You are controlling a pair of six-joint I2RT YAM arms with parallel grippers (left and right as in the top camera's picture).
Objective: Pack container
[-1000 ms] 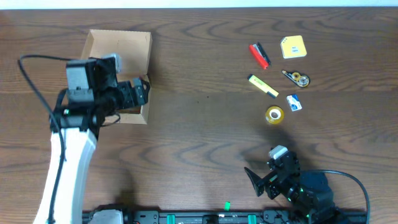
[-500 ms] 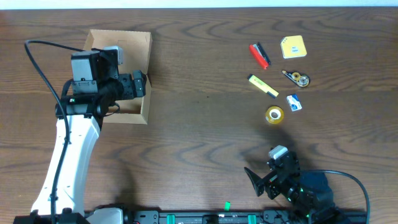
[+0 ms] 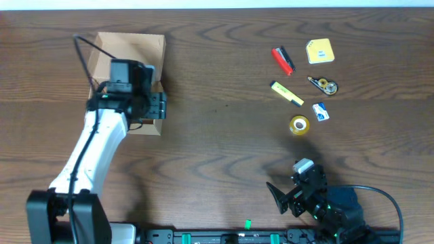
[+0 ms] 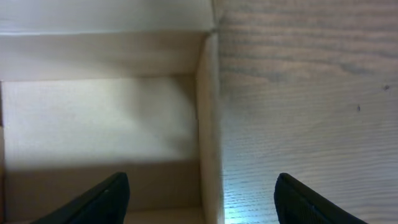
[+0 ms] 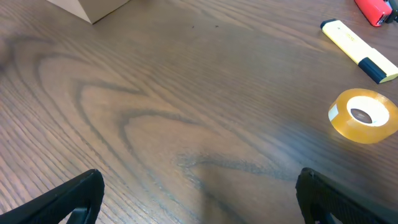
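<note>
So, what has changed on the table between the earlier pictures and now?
The left arm swung rightward over the small tan cardboard box, and the left gripper now straddles its right wall, one finger inside, one over the wooden table, jaws open, holding nothing. The box, the open right gripper at the near edge, the yellow tape roll and the yellow highlighter pen stayed in place.

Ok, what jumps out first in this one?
The open cardboard box at the upper left of the overhead view, with the left end effector hanging open astride its right wall. Next, small stationery scattered at upper right, including a yellow tape roll and a highlighter. The right end effector sits open and empty at the bottom right.
</note>
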